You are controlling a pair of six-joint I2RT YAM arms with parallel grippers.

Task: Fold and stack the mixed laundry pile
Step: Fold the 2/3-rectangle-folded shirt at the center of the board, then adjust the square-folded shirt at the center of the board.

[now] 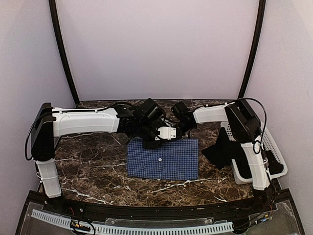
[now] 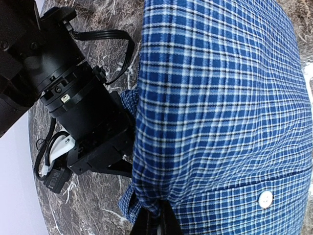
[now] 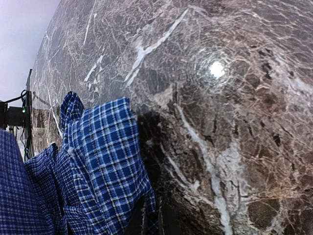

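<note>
Clamped shut on the far edge of the blue-check shirt (image 1: pixel 163 159) with left gripper (image 2: pixel 156 223) and right gripper (image 3: pixel 146 223) alike; lay partly lifted off the table (image 1: pixel 98 166), with black garment (image 1: pixel 222 149) off right, draped at the basket (image 1: pixel 274 147). Needed both corners carried level and together toward the near hem, cloth taut.

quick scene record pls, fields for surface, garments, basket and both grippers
surface: dark marble table
centre: blue-and-white checked button-up shirt, partly lifted rectangle
right side: plain black cloth garment, partly in white perforated plastic basket, partly on the table
left gripper: shut on the shirt's far edge
right gripper: shut on shirt cloth
</note>
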